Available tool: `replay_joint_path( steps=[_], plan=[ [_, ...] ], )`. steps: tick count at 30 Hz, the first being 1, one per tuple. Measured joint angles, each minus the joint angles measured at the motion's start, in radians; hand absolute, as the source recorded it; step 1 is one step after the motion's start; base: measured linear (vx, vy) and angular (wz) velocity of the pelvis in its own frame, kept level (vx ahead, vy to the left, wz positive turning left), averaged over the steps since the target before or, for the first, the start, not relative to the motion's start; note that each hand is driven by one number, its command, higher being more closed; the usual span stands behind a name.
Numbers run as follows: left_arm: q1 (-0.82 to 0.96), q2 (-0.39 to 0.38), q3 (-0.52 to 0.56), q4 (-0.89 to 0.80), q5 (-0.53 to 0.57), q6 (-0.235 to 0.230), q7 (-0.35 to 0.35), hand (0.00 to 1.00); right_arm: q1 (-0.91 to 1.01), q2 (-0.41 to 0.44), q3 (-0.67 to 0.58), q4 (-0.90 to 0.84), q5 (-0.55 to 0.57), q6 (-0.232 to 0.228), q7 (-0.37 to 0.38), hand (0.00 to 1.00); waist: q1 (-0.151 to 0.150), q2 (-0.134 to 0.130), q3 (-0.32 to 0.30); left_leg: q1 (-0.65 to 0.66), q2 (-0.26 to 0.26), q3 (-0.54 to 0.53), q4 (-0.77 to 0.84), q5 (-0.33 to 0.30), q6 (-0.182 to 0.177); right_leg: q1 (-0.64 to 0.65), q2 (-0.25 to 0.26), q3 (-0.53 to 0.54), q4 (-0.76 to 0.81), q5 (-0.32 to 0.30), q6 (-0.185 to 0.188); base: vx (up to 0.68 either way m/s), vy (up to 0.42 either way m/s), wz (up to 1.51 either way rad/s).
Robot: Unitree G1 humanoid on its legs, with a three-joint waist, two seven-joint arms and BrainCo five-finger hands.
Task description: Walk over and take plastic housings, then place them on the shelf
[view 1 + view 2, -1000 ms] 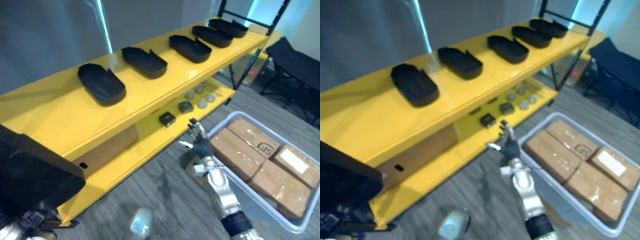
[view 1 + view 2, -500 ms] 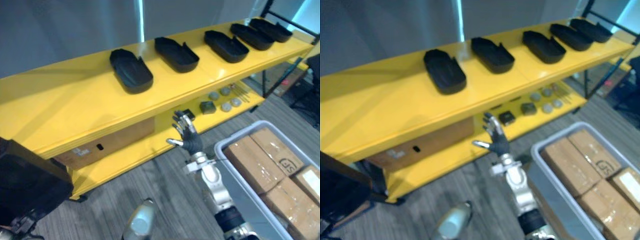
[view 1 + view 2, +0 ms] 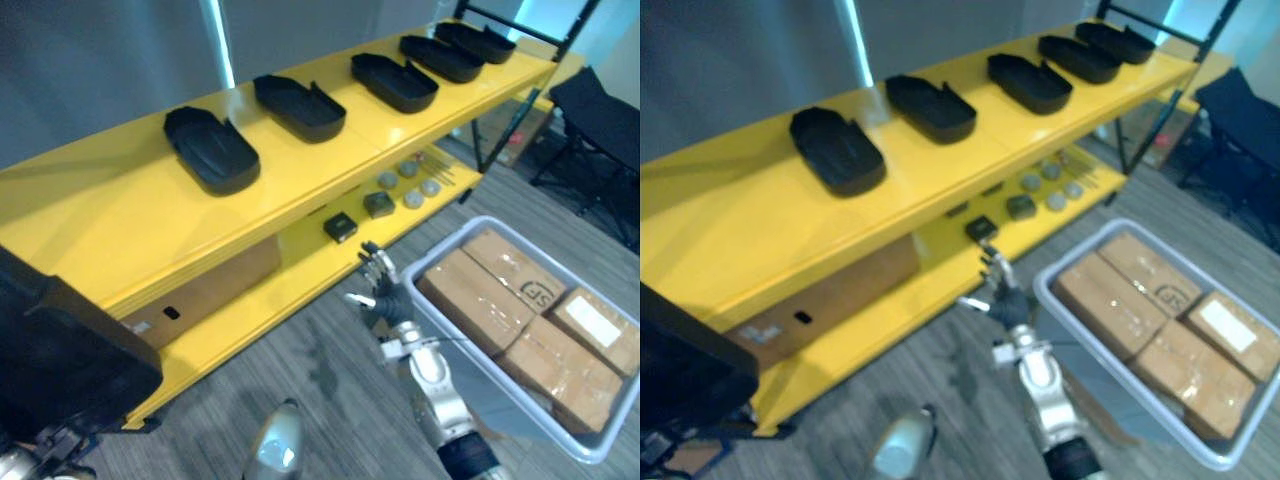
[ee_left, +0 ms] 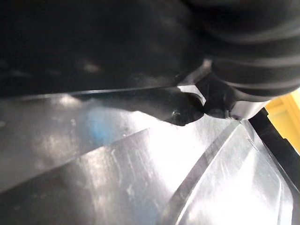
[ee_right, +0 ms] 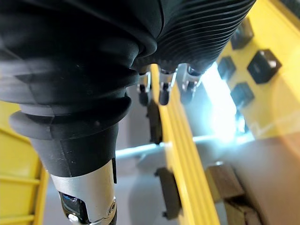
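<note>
Several black plastic housings lie in a row on the top board of the yellow shelf (image 3: pixel 120 205); the nearest three are a housing (image 3: pixel 211 150), a housing (image 3: pixel 299 107) and a housing (image 3: pixel 394 82). Another large black housing (image 3: pixel 65 350) is close to me at the lower left, over my left arm. My left hand's dark cover (image 4: pixel 253 42) shows in the left wrist view, against a dark, shiny surface. My right hand (image 3: pixel 385 295) is open and holds nothing. It hangs low in front of the lower shelf board, beside the grey bin.
A grey bin (image 3: pixel 437 244) of cardboard boxes (image 3: pixel 480 295) stands on the floor at the right. Small dark blocks (image 3: pixel 340 227) and round parts (image 3: pixel 408 185) lie on the lower board, with a cardboard box (image 3: pixel 215 290) further left. A black chair (image 3: pixel 600 125) stands far right.
The whole picture has swung back to the left, so the camera moved. My right hand stays open with fingers straight, now close to the bin's corner.
</note>
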Motion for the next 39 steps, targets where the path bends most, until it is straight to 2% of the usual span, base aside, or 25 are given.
replay_joint_path(
  steps=[5, 6, 7, 8, 9, 10, 11, 12, 13, 15, 16, 17, 20, 21, 22, 23, 24, 25, 27, 28, 30, 32, 33, 37, 39],
  plan=[
    [0.000, 0.000, -0.018, -0.032, 0.009, 0.002, 0.002, 1.00, -0.005, -0.004, -0.020, -0.040, 0.000, -0.008, 0.021, 0.00, 0.005, -0.004, -0.002, 0.003, -0.011, 0.002, -0.004, -0.011, 0.001, 0.013, -0.002, -0.004, -0.034, 0.011, -0.002, 0.01, 0.010, 0.00],
    [-0.001, 0.000, -0.018, -0.039, 0.016, 0.002, -0.001, 1.00, -0.005, -0.004, -0.031, -0.044, 0.000, -0.008, 0.016, 0.00, 0.005, -0.006, -0.002, 0.003, -0.020, 0.000, 0.009, -0.032, 0.005, 0.021, -0.016, -0.013, -0.024, 0.011, -0.006, 0.05, 0.059, 0.16],
    [-0.001, -0.001, -0.023, -0.038, 0.044, 0.002, -0.002, 1.00, 0.002, -0.008, -0.044, -0.044, 0.000, -0.010, 0.008, 0.00, 0.000, -0.006, -0.001, 0.009, -0.033, -0.008, 0.017, -0.048, 0.012, 0.008, -0.042, -0.012, 0.060, 0.008, -0.020, 0.06, 0.078, 0.25],
    [-0.001, 0.000, -0.028, -0.038, 0.052, 0.001, -0.005, 1.00, 0.010, -0.008, -0.050, -0.046, 0.000, -0.011, 0.000, 0.00, -0.004, -0.004, -0.003, 0.012, -0.038, -0.017, 0.023, -0.051, 0.018, -0.007, -0.061, -0.005, 0.120, 0.010, -0.045, 0.06, 0.129, 0.36],
    [0.000, 0.003, -0.029, -0.038, 0.075, -0.001, -0.006, 1.00, 0.019, -0.011, -0.062, -0.048, 0.000, -0.017, -0.010, 0.00, -0.018, -0.003, -0.003, 0.024, -0.042, -0.031, 0.031, -0.063, 0.027, -0.053, -0.091, 0.045, 0.246, 0.035, -0.112, 0.06, 0.143, 0.34],
    [0.001, 0.013, -0.028, -0.038, 0.086, -0.002, -0.003, 1.00, 0.027, -0.010, -0.074, -0.053, 0.000, -0.026, -0.015, 0.00, -0.022, -0.003, -0.003, 0.037, -0.042, -0.041, 0.038, -0.075, 0.034, -0.089, -0.096, 0.109, 0.321, 0.074, -0.166, 0.11, 0.168, 0.29],
    [0.001, 0.038, -0.028, -0.038, 0.097, -0.001, 0.008, 1.00, 0.029, -0.002, -0.090, -0.053, -0.001, -0.037, -0.024, 0.00, -0.028, -0.003, -0.002, 0.061, -0.038, -0.057, 0.041, -0.088, 0.051, -0.132, -0.097, 0.200, 0.416, 0.144, -0.196, 0.16, 0.102, 0.20],
    [-0.002, 0.062, -0.027, -0.038, 0.113, 0.000, 0.016, 1.00, 0.030, 0.003, -0.102, -0.053, -0.002, -0.044, -0.029, 0.00, -0.036, 0.002, 0.001, 0.079, -0.033, -0.067, 0.042, -0.100, 0.061, -0.161, -0.092, 0.255, 0.466, 0.134, -0.185, 0.19, 0.055, 0.32],
    [-0.021, 0.091, -0.030, -0.035, 0.116, 0.002, 0.029, 1.00, 0.025, 0.002, -0.124, -0.055, -0.003, -0.049, -0.029, 0.00, -0.055, 0.002, 0.001, 0.098, -0.027, -0.100, 0.043, -0.113, 0.067, -0.182, -0.060, 0.304, 0.479, 0.015, -0.147, 0.15, 0.005, 0.36],
    [-0.064, 0.111, -0.030, -0.033, 0.114, 0.017, 0.041, 1.00, 0.018, -0.004, -0.179, -0.077, -0.020, -0.050, -0.030, 0.00, -0.065, 0.003, 0.000, 0.109, -0.020, -0.121, 0.036, -0.120, 0.066, -0.231, -0.002, 0.365, 0.402, -0.056, -0.140, 0.10, -0.010, 0.36],
    [-0.093, 0.119, -0.030, -0.028, 0.112, 0.032, 0.046, 1.00, 0.013, -0.013, -0.221, -0.099, -0.021, -0.050, -0.030, 0.00, -0.077, 0.005, 0.001, 0.103, -0.019, -0.140, 0.036, -0.123, 0.062, -0.269, 0.034, 0.419, 0.330, -0.068, -0.141, 0.12, -0.085, 0.69],
    [-0.145, 0.121, -0.036, -0.013, 0.108, 0.047, 0.055, 1.00, 0.012, -0.038, -0.289, -0.140, -0.019, -0.049, -0.031, 0.00, -0.105, 0.011, 0.004, 0.089, -0.021, -0.186, 0.042, -0.130, 0.050, -0.328, 0.100, 0.556, 0.228, -0.068, -0.130, 0.12, -0.115, 0.83],
    [-0.208, 0.123, -0.092, 0.019, 0.106, 0.094, 0.076, 1.00, 0.054, -0.069, -0.417, -0.223, -0.018, -0.046, -0.054, 0.00, -0.161, 0.014, 0.005, 0.092, -0.037, -0.314, 0.051, -0.152, 0.014, -0.339, 0.164, 0.708, 0.145, -0.035, -0.068, 0.14, -0.218, 1.31],
    [-0.210, 0.123, -0.115, 0.017, 0.109, 0.108, 0.084, 1.00, 0.063, -0.079, -0.455, -0.252, -0.016, -0.046, -0.055, 0.00, -0.164, 0.002, -0.002, 0.093, -0.045, -0.347, 0.051, -0.161, -0.003, -0.339, 0.163, 0.703, 0.131, -0.032, -0.064, 0.24, -0.455, 1.50],
    [-0.196, 0.124, -0.136, 0.004, 0.113, 0.121, 0.087, 1.00, 0.071, -0.096, -0.477, -0.305, 0.004, -0.047, -0.066, 0.00, -0.162, -0.024, -0.016, 0.088, -0.061, -0.364, 0.061, -0.176, -0.032, -0.335, 0.148, 0.677, 0.121, -0.019, -0.083, 0.25, -0.527, 1.23],
    [-0.177, 0.096, -0.163, 0.001, 0.116, 0.129, 0.084, 1.00, 0.064, -0.130, -0.485, -0.337, 0.024, -0.051, -0.076, 0.00, -0.163, -0.002, -0.013, 0.082, -0.034, -0.351, 0.095, -0.195, -0.047, -0.322, 0.157, 0.624, 0.170, -0.020, -0.046, 0.20, -0.443, 1.10],
    [-0.160, 0.089, -0.181, -0.002, 0.116, 0.134, 0.081, 1.00, 0.065, -0.143, -0.489, -0.339, 0.041, -0.053, -0.079, 0.00, -0.167, 0.013, -0.017, 0.067, -0.006, -0.306, 0.103, -0.190, -0.047, -0.316, 0.161, 0.590, 0.184, -0.036, -0.061, 0.16, -0.418, 1.18],
    [-0.146, 0.076, -0.203, -0.004, 0.119, 0.140, 0.072, 1.00, 0.065, -0.162, -0.505, -0.331, 0.071, -0.053, -0.092, 0.00, -0.176, 0.027, -0.018, 0.041, 0.050, -0.221, 0.088, -0.156, -0.050, -0.316, 0.168, 0.538, 0.199, -0.047, -0.075, 0.10, -0.296, 1.00],
    [-0.149, 0.073, -0.213, -0.010, 0.117, 0.143, 0.073, 1.00, 0.066, -0.165, -0.538, -0.325, 0.105, -0.053, -0.096, 0.00, -0.181, 0.052, -0.022, 0.039, 0.093, -0.108, -0.003, -0.084, -0.051, -0.304, 0.165, 0.475, 0.182, -0.047, -0.077, 0.13, -0.302, 1.11],
    [-0.156, 0.074, -0.212, -0.028, 0.118, 0.142, 0.073, 1.00, 0.066, -0.165, -0.554, -0.325, 0.120, -0.053, -0.096, 0.00, -0.184, 0.060, -0.019, 0.057, 0.108, -0.076, -0.081, -0.032, -0.074, -0.298, 0.157, 0.454, 0.172, -0.047, -0.077, 0.11, -0.227, 0.94],
    [-0.157, 0.075, -0.213, -0.053, 0.118, 0.135, 0.074, 1.00, 0.066, -0.161, -0.563, -0.325, 0.131, -0.053, -0.085, 0.00, -0.184, 0.064, -0.017, 0.094, 0.108, -0.075, -0.168, 0.014, -0.100, -0.284, 0.153, 0.440, 0.159, -0.042, -0.084, 0.06, -0.107, 0.40],
    [-0.167, 0.079, -0.214, -0.055, 0.130, 0.132, 0.082, 1.00, 0.068, -0.151, -0.563, -0.326, 0.137, -0.055, -0.063, 0.00, -0.188, 0.068, -0.016, 0.114, 0.106, -0.067, -0.183, 0.021, -0.098, -0.260, 0.153, 0.440, 0.139, -0.041, -0.086, 0.07, -0.016, 0.02],
    [-0.178, 0.080, -0.214, -0.055, 0.157, 0.140, 0.094, 1.00, 0.072, -0.140, -0.563, -0.326, 0.139, -0.061, -0.047, 0.00, -0.189, 0.055, -0.008, 0.126, 0.104, -0.049, -0.183, 0.020, -0.097, -0.243, 0.150, 0.440, 0.123, -0.041, -0.086, 0.04, 0.042, -0.06],
    [-0.200, 0.126, -0.212, -0.051, 0.208, 0.203, 0.116, 1.00, 0.094, -0.086, -0.556, -0.338, 0.156, -0.070, -0.020, 0.00, -0.204, 0.021, 0.010, 0.123, 0.076, -0.046, -0.183, 0.014, -0.086, -0.216, 0.132, 0.440, 0.082, -0.036, -0.079, 0.00, 0.061, 0.02],
    [-0.193, 0.155, -0.207, -0.050, 0.264, 0.240, 0.115, 1.00, 0.108, -0.073, -0.533, -0.338, 0.153, -0.070, -0.022, 0.00, -0.208, 0.020, 0.010, 0.131, 0.060, -0.039, -0.182, 0.011, -0.073, -0.198, 0.113, 0.440, 0.070, -0.032, -0.072, 0.00, 0.102, 0.08]
  ],
)
